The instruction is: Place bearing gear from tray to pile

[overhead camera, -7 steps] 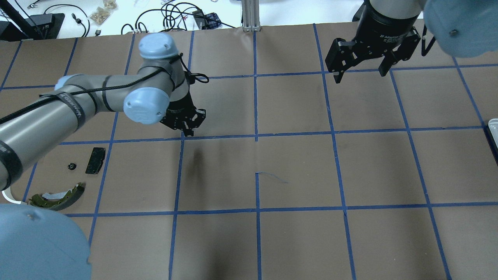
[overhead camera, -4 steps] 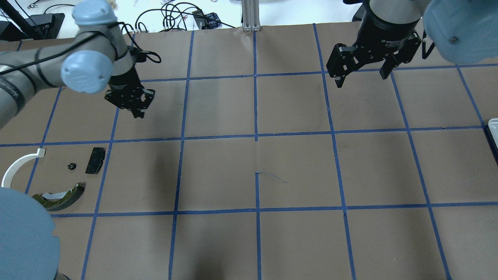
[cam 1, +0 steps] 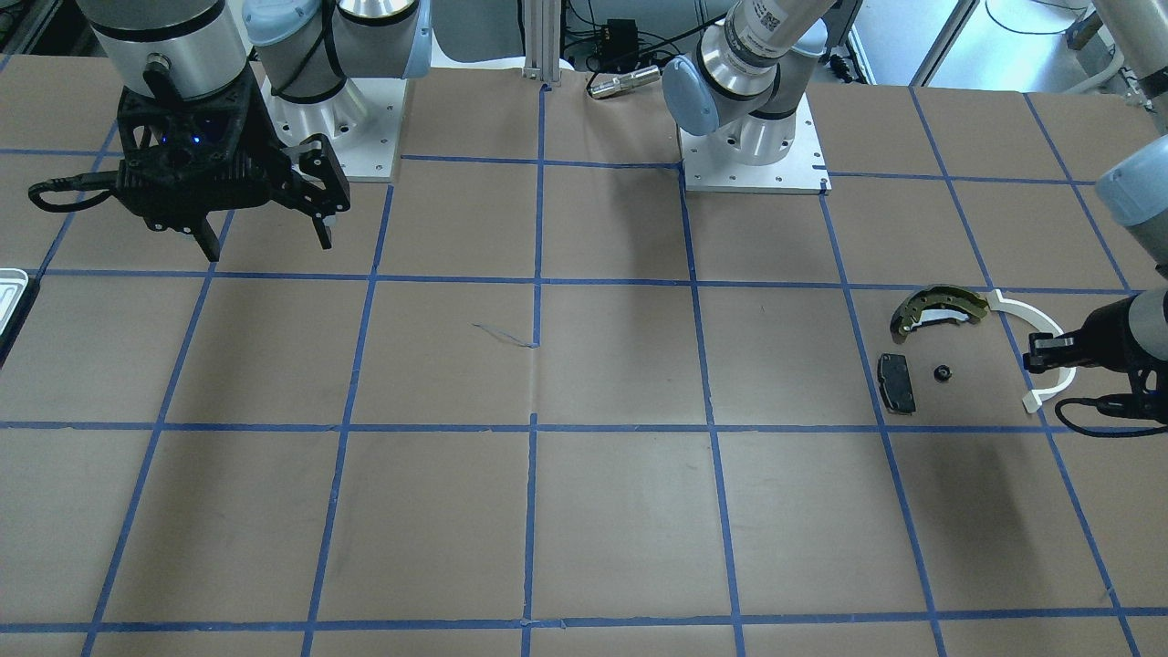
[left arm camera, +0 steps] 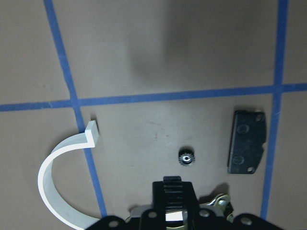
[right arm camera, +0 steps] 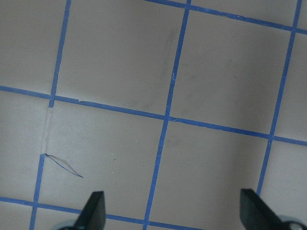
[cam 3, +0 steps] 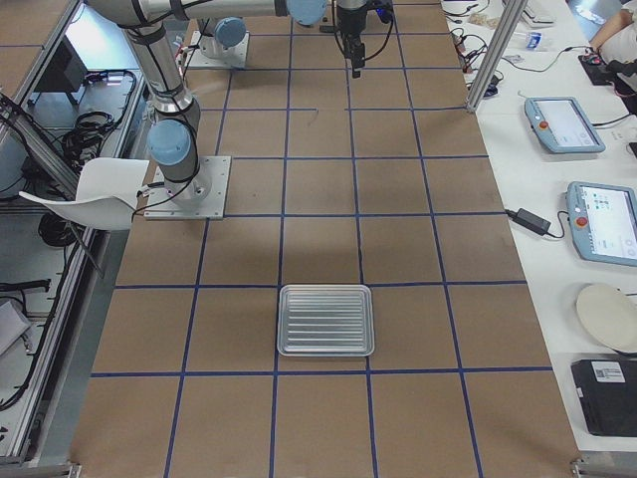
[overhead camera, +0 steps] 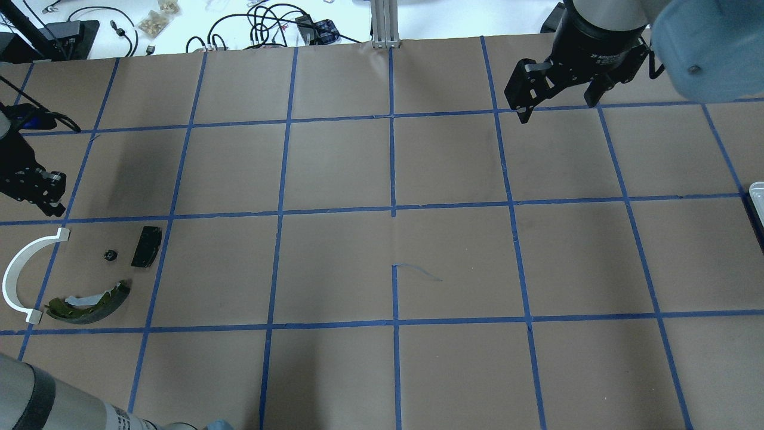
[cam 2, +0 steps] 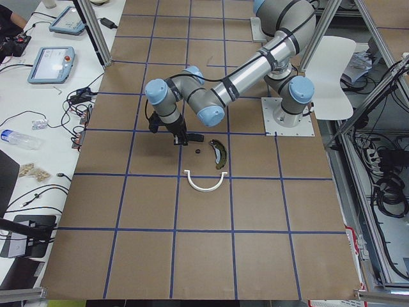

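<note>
The small black bearing gear (overhead camera: 108, 255) lies on the table in the pile, between the black pad (overhead camera: 147, 246), the olive-gold brake shoe (overhead camera: 89, 297) and the white arc (overhead camera: 21, 276). It also shows in the left wrist view (left arm camera: 185, 156) and the front view (cam 1: 942, 372). My left gripper (overhead camera: 55, 208) is shut and empty, hovering just behind the arc's far end. My right gripper (overhead camera: 558, 110) is open and empty, high over the far right of the table. The empty tray (cam 3: 282, 321) shows only as a sliver at the right edge in the overhead view (overhead camera: 757, 197).
Brown paper with a blue tape grid covers the table (overhead camera: 394, 263). Cables and small items lie beyond the far edge (overhead camera: 268, 24). The arm bases (cam 1: 753, 151) stand on white plates at the robot's side.
My left arm has swung from the table's middle to the far left, its gripper now beside the pile, uncovering the white arc. The gear has not moved. The right gripper has barely shifted.
</note>
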